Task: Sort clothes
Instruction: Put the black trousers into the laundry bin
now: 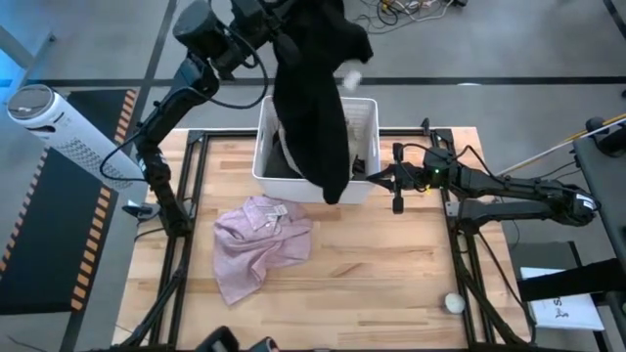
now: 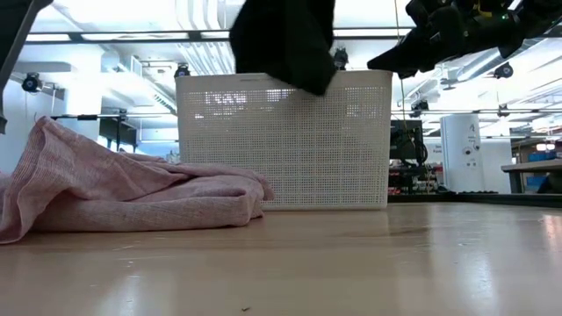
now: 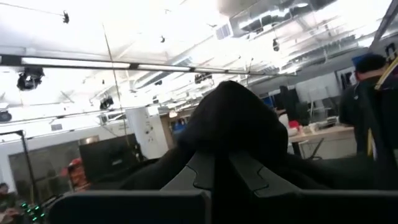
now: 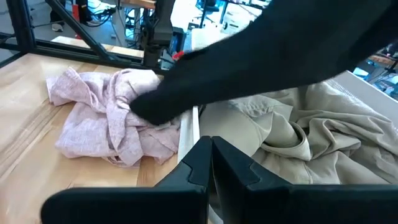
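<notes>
My left gripper [image 1: 293, 24] is raised high above the white lattice basket [image 1: 364, 115] and is shut on a black garment [image 1: 315, 108]. The garment hangs down over the basket, and its lower end [image 2: 294, 61] is about level with the rim. A khaki garment [image 4: 298, 143] lies inside the basket. The pale pink shirt [image 1: 259, 240] lies crumpled on the table in front of the basket. My right gripper [image 1: 377, 178] is shut and empty, at the basket's right near corner, just above the rim [image 4: 188, 134]. My left gripper pinches a bunched fold of the black garment [image 3: 233, 118] between its two fingers [image 3: 255, 177]. The cloth bulges past the fingertips and hides which part of the garment this is. The garment is lifted clear of the table and hangs slack below the gripper.
A white perforated cylinder [image 1: 59, 132] stands off the table's left edge. A small white ball [image 1: 454, 303] lies near the table's right near corner, with papers [image 1: 567, 313] beyond it. A person [image 3: 367, 93] stands in the room behind. Bare wood shows at the near right.
</notes>
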`<move>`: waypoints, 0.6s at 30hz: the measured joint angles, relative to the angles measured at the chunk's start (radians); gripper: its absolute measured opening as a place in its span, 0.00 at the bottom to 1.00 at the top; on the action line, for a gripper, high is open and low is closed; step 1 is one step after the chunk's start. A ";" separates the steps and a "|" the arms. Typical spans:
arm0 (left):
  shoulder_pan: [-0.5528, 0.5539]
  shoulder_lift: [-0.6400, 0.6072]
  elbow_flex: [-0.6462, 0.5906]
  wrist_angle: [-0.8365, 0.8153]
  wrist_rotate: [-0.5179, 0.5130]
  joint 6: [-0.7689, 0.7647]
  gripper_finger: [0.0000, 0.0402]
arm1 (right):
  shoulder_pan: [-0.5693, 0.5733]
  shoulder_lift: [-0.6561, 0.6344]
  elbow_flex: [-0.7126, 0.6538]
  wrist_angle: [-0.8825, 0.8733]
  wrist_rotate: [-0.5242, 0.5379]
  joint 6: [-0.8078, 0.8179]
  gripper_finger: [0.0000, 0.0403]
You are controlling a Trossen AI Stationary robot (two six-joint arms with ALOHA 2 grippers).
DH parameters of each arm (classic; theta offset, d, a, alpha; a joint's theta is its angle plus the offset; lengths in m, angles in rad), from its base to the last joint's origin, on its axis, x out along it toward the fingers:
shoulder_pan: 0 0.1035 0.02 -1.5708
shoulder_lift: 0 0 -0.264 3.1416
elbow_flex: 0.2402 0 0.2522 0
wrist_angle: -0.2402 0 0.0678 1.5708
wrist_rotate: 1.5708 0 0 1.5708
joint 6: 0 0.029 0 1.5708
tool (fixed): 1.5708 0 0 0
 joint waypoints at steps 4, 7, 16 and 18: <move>0.003 -0.005 0.003 0.004 0.003 -0.002 0.00 | 0.000 0.000 0.000 0.001 0.000 -0.006 0.00; 0.010 -0.010 0.003 0.031 0.002 0.014 0.00 | 0.000 0.000 0.000 0.005 0.000 -0.006 0.00; 0.059 -0.016 0.005 0.138 0.008 -0.021 0.00 | 0.000 0.000 0.000 0.016 0.000 -0.017 0.00; 0.070 -0.017 0.005 0.139 0.025 -0.036 0.00 | 0.000 0.000 0.000 0.024 0.000 -0.025 0.00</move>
